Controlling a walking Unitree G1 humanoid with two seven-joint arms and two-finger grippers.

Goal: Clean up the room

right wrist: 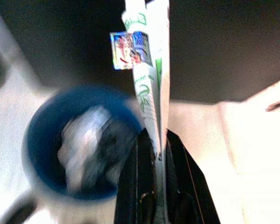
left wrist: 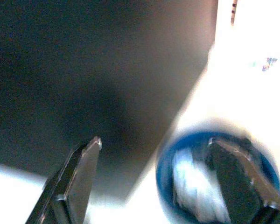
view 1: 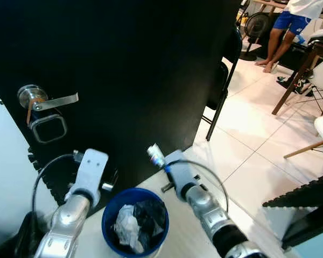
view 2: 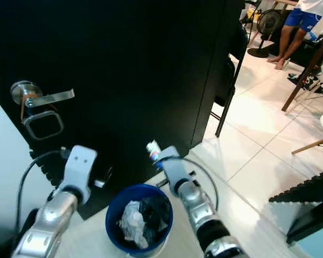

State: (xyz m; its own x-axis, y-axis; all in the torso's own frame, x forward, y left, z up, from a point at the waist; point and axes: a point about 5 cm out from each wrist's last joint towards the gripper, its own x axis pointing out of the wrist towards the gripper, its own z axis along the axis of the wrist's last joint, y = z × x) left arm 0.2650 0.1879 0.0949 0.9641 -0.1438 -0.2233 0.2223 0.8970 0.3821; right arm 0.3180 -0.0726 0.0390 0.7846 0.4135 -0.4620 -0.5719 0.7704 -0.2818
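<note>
We had the right gripper (right wrist: pixel 156 154) pinched on a flat white wrapper (right wrist: pixel 149 79) w/ green print, held up just right of the blue bin (view 1: pixel 110 215) by the black door (view 1: pixel 124 70); bin already held crumpled trash. Left gripper (left wrist: pixel 177 186) stood wide, empty, near the bin's left rim. Wrapper looked light, floppy, prob. slick; best gripped low on its flat end.

Black door (view 1: pixel 124 80) with lever handle (view 1: pixel 48 102) blocks the upper left; blue bin (view 1: pixel 134 220) stands open at bottom centre; tiled floor (view 1: pixel 247 156) lies free at right.
</note>
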